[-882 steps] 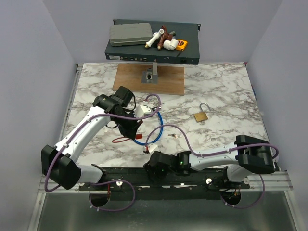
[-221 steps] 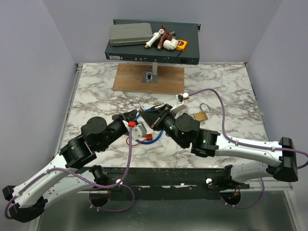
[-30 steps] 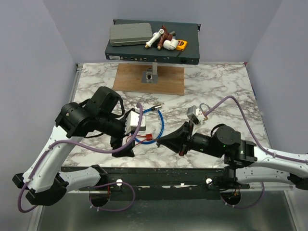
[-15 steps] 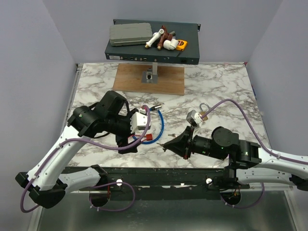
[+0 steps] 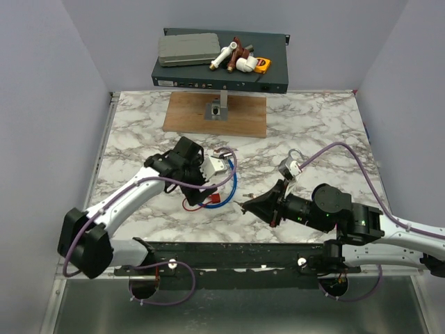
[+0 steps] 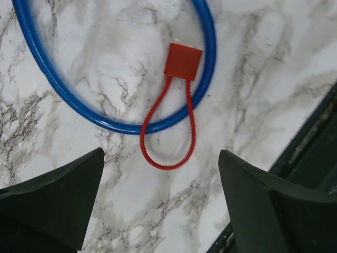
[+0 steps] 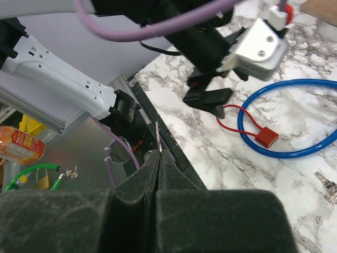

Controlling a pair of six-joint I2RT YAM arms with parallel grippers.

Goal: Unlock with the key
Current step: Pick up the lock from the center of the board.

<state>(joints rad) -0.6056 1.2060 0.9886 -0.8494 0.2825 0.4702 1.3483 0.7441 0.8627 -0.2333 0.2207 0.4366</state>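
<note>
The marble table spreads out in front of me, with a black rack unit standing past its far edge and a wooden board lying flat at the back of the marble. My left arm reaches in toward the middle, and my right arm reaches in from the right, high above the table, pointing left.

My left gripper is spread wide and grips nothing. In its wrist view the two dark fingers stand on either side of the marble, clear of everything lying on it.

My right gripper is pinched fully shut high above the table.

A blue cable lies in a loop on the marble under my left gripper. A red loop strap has its square tag inside that loop, just beside the cable. Its thin band crosses the cable, and its rounded end lies on bare marble between my left fingers.

The key is in my right gripper. It shows edge-on as a thin silver sliver standing up from between the closed tips.

Some small silver pieces lie on the marble at the right edge of that view, too cut off to tell what they are.
</note>
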